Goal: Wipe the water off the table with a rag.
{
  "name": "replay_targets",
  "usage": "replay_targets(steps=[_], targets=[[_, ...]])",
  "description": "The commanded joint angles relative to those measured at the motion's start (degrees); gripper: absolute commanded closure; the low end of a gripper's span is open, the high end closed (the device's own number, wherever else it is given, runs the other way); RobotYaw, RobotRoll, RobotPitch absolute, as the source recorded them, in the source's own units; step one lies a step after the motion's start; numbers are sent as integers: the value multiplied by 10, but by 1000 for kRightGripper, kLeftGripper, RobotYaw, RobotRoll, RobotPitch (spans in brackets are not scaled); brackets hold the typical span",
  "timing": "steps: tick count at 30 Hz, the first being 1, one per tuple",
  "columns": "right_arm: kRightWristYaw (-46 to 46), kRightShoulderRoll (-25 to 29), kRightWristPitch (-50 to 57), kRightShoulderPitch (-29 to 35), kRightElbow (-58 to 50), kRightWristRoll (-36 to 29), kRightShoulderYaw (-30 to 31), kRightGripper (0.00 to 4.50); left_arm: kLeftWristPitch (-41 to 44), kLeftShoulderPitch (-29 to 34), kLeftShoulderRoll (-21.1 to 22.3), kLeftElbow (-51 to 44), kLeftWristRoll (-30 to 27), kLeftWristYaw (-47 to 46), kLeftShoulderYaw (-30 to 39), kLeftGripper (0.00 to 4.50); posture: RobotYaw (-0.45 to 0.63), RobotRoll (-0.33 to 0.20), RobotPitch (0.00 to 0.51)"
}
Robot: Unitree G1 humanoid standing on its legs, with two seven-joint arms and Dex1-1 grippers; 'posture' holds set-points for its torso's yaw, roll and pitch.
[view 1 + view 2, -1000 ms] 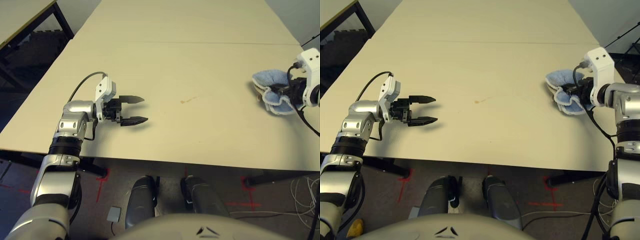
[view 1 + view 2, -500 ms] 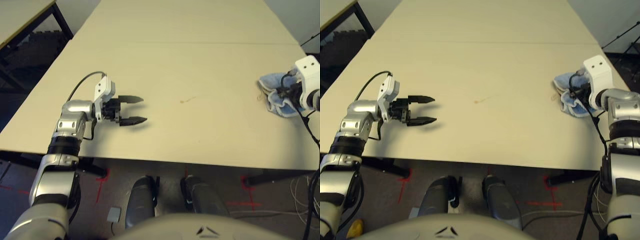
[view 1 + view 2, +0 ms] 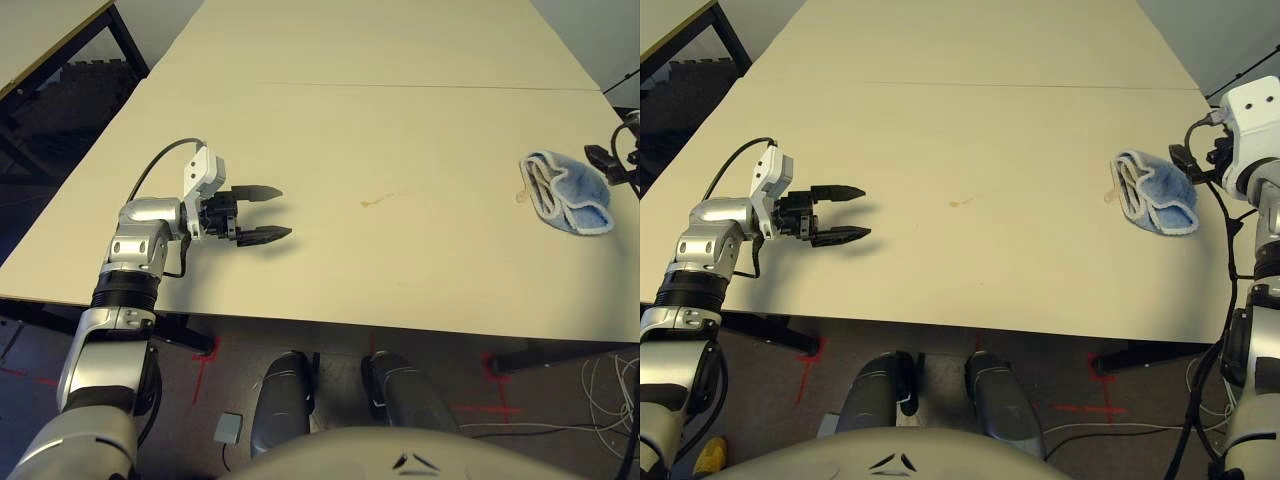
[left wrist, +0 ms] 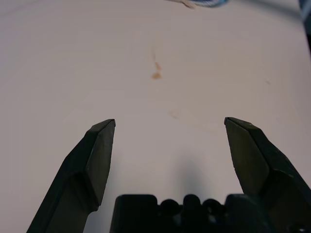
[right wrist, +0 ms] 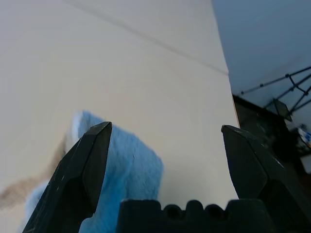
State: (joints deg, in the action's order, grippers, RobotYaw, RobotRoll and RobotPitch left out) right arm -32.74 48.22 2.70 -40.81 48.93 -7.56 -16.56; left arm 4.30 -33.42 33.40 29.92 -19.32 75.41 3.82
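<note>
Right eye view: rag (image 3: 1154, 204) near table (image 3: 970, 120) edge.

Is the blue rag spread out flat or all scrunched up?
Scrunched up. The rag lies in a folded, bunched heap on the table, with its layers and whitish edge showing at one end, not laid flat.

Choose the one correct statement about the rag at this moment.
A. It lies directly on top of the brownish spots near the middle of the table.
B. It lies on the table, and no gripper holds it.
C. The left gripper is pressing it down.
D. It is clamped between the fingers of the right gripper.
B: the rag lies bunched on the table, with the right gripper open just beside it and the left gripper open far across the table.
</note>
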Motion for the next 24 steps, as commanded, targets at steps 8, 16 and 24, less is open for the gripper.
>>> replay_targets(steps=[8,16,24], targets=[[-21,-68,-26,57,-82,-102,-66,16,-1,15,-41,-24,-35,-182,100,0,-224,0,142],[-22,-112,-51,105,-104,-145,-95,16,-60,-7,-59,28,-15,-382,171,0,-201,0,148],[-10,-126,-86,149,-110,-150,-108,16,-102,-14,-49,81,5,-462,181,0,-196,0,147]])
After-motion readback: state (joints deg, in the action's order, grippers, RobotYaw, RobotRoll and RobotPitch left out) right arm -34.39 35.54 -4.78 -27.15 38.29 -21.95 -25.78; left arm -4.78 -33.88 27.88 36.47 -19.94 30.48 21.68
